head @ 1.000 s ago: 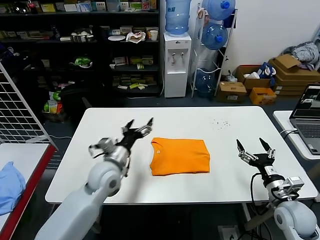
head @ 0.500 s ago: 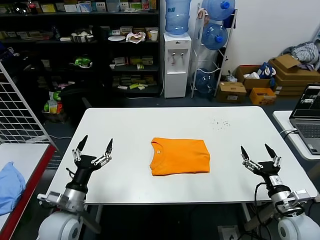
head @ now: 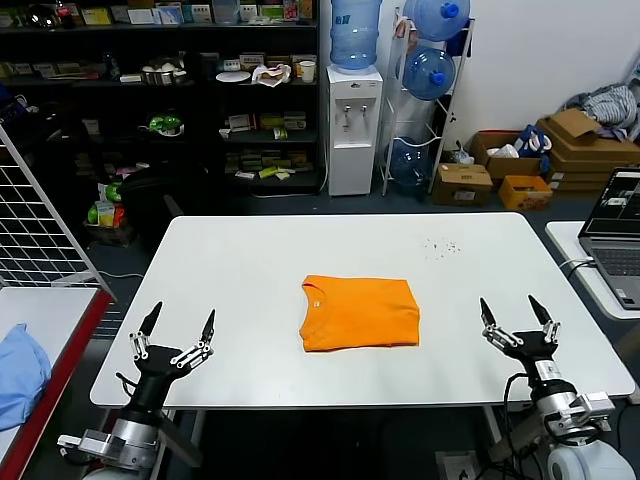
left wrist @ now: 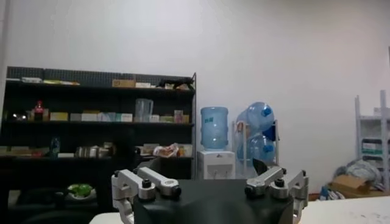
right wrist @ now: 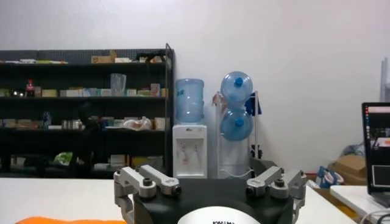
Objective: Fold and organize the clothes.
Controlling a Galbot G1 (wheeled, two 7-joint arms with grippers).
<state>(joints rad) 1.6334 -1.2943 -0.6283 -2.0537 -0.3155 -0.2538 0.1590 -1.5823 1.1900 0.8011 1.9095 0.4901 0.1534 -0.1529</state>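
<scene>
No readable text anywhere. Orange shirt (head: 359, 313) on counter (head: 250, 270) shows plain side up, lettering not visible. Packages on shelf (head: 160, 90) left of water dispenser (head: 355, 125) too small to read. Laptop screen (head: 622, 205) illegible. Cardboard boxes (head: 465, 183) right of dispenser: markings unreadable.

The left claw (head: 178, 327) has pulled back from beside the T-shirt (head: 359, 313) to the table's near edge.

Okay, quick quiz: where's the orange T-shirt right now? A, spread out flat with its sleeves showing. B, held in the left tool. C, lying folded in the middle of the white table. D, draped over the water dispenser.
C: the orange T-shirt lies folded as a compact rectangle on the white table, with both tools open and away from it.
</scene>
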